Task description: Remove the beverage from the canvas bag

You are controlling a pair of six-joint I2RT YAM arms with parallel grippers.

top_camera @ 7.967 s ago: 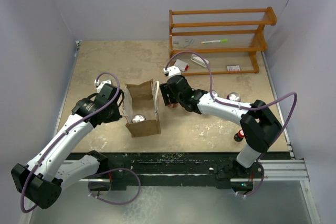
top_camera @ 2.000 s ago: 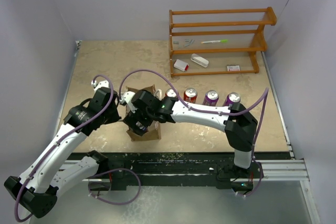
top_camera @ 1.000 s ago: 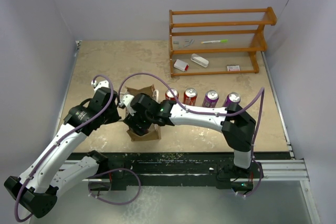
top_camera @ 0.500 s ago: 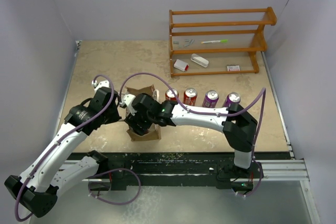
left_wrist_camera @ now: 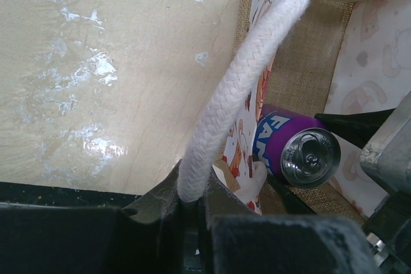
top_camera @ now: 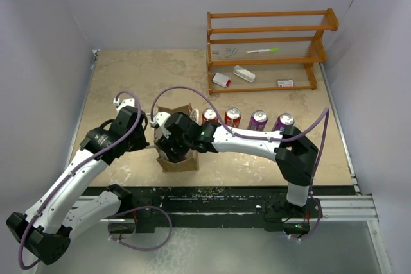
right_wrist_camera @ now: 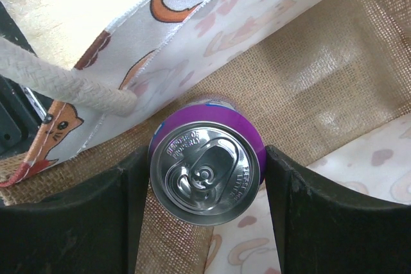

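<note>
Overhead, can (right_wrist_camera: 204,174) invisible under right pincer (top_camera: 172,148)

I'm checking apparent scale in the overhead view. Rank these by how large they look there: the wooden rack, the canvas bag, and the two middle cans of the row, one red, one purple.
1. wooden rack
2. canvas bag
3. red can and purple can: they look alike, so no ranking

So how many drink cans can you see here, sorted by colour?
Red cans: 2
Purple cans: 3, one of them inside the canvas bag
Total: 5
</note>
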